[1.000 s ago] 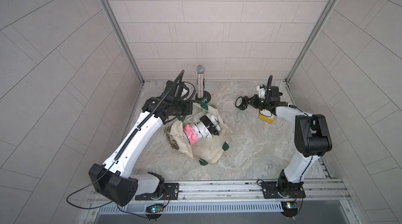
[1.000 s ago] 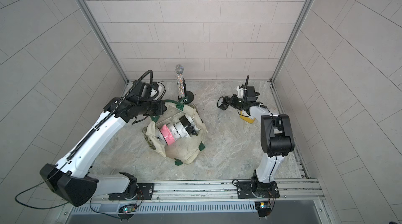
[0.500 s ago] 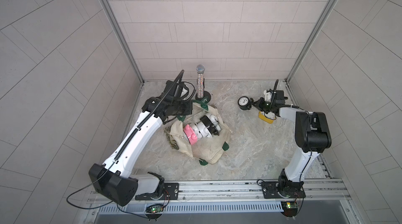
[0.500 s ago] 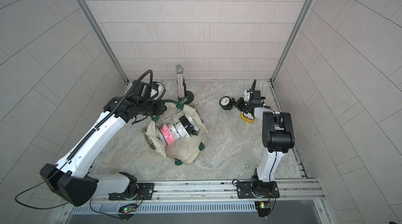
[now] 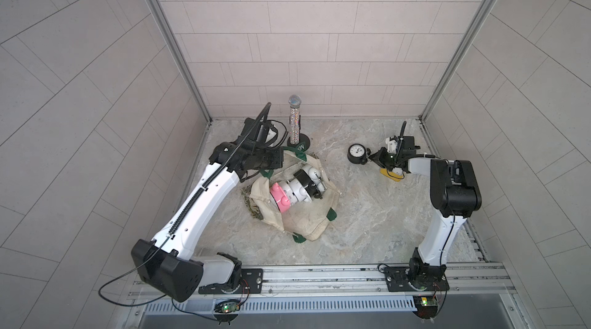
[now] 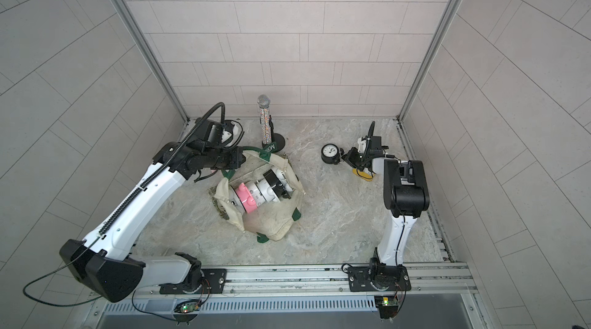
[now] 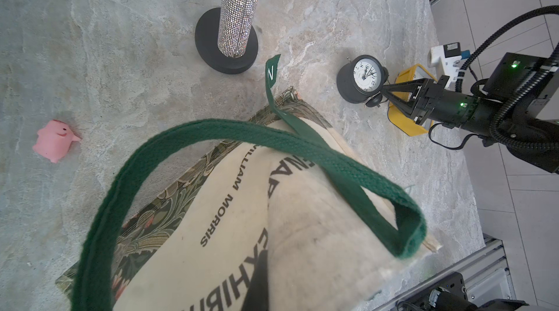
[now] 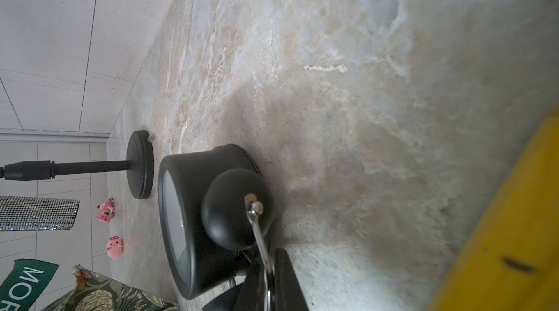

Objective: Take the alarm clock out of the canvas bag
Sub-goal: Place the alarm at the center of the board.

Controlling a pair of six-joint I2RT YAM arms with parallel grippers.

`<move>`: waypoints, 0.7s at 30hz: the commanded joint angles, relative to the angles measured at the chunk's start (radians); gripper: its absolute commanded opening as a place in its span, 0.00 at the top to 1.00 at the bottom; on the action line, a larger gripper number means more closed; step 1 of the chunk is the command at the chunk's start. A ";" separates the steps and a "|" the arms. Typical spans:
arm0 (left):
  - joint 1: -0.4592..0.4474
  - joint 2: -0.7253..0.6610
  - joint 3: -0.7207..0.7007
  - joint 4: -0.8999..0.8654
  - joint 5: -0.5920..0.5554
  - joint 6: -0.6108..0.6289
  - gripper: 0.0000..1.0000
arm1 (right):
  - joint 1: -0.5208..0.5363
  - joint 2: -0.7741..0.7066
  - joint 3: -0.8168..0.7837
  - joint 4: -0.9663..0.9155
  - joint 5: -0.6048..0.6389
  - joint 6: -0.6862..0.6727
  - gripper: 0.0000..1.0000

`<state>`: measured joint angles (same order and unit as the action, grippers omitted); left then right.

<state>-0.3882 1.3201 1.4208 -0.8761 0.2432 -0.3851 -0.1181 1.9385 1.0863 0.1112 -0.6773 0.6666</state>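
Note:
The black alarm clock (image 5: 357,153) (image 6: 331,153) lies on its back on the stone floor, white dial up, well right of the canvas bag. My right gripper (image 5: 372,159) (image 8: 267,261) is shut on the clock's thin metal handle beside its bell; the left wrist view also shows the clock (image 7: 361,78). The cream canvas bag (image 5: 303,222) (image 7: 211,218) with green handles lies open mid-floor, holding white, black and pink items. My left gripper (image 5: 279,160) is shut on the bag's rim, its fingers mostly hidden by cloth.
A glitter microphone (image 5: 295,119) on a black round stand rises behind the bag. A yellow object (image 5: 391,174) lies under my right wrist. Small pink pig toys (image 7: 54,140) (image 8: 114,246) lie near the back left wall. Walls close in on three sides.
My right gripper turned the clock so its dial faces up and lowered it to the floor, the wrist shifting right. The left arm and bag stayed put.

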 commanded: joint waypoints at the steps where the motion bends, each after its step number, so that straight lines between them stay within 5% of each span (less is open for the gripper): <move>1: 0.006 -0.005 0.036 0.082 0.026 0.002 1.00 | -0.006 0.006 0.014 0.019 -0.018 -0.002 0.87; 14: 0.006 -0.011 0.022 0.084 0.011 0.006 1.00 | -0.052 -0.040 -0.012 0.044 -0.071 0.006 0.64; 21: 0.005 -0.020 0.021 0.082 0.008 0.007 1.00 | -0.092 -0.198 -0.033 0.015 -0.087 -0.012 0.61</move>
<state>-0.3882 1.3212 1.4208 -0.8734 0.2417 -0.3843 -0.2070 1.8400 1.0538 0.1314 -0.7521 0.6720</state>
